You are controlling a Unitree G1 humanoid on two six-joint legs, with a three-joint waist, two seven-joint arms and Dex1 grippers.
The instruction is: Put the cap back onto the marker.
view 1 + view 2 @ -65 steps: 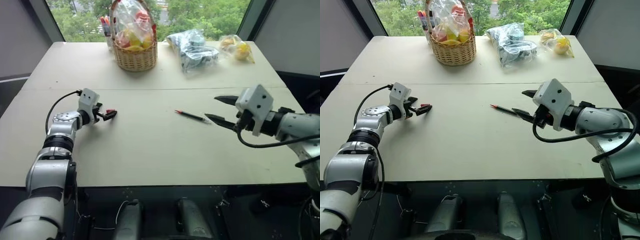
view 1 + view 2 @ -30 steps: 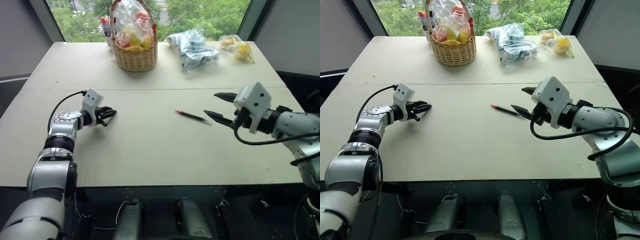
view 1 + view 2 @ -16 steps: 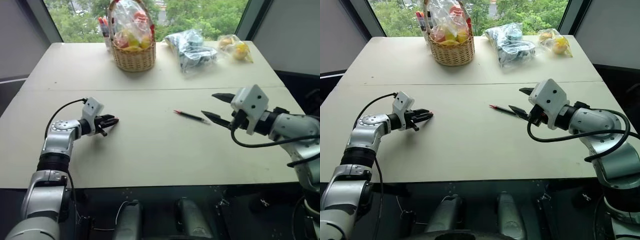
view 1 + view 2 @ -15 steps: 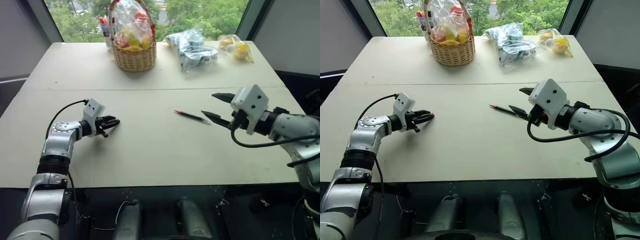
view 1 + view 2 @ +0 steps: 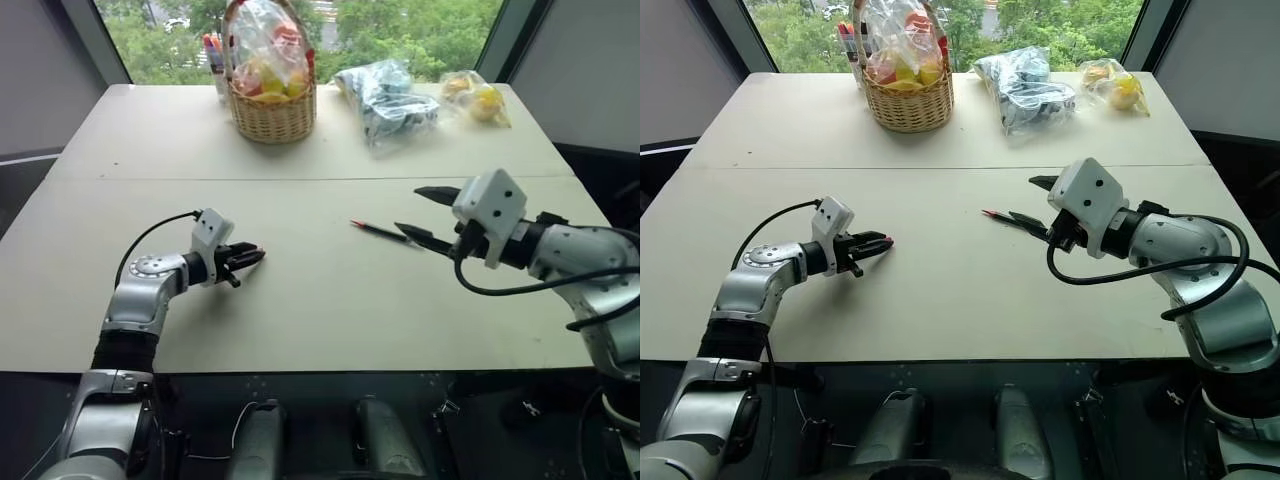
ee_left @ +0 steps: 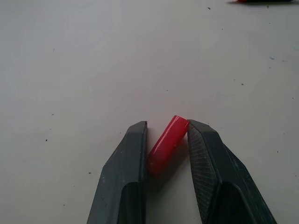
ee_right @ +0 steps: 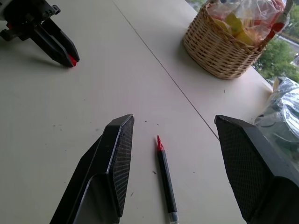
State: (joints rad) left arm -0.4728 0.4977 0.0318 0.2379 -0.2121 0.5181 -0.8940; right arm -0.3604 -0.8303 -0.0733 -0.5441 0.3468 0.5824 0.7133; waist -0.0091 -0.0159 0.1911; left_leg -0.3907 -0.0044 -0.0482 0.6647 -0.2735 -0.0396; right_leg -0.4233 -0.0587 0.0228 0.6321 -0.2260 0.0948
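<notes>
left gripper (image 6: 166,140) pinches the cap (image 6: 167,144) for fitting, while the right gripper (image 7: 175,149) hovers well above the marker (image 7: 165,179), jaws wide, ready to grasp.

Soft, even daylight from the far window; sharp pictures, faint shadows.

Bright red cap (image 6: 167,144) pinched between matte black fingers (image 6: 127,168) of the left hand (image 6: 167,137). Black marker (image 7: 165,181) with a red tip, silvery at the other end. Pale cream desk (image 5: 300,310), faintly speckled. Tan woven basket (image 5: 271,112). Right hand (image 7: 175,161) black too, with cross-hatched pads.
</notes>
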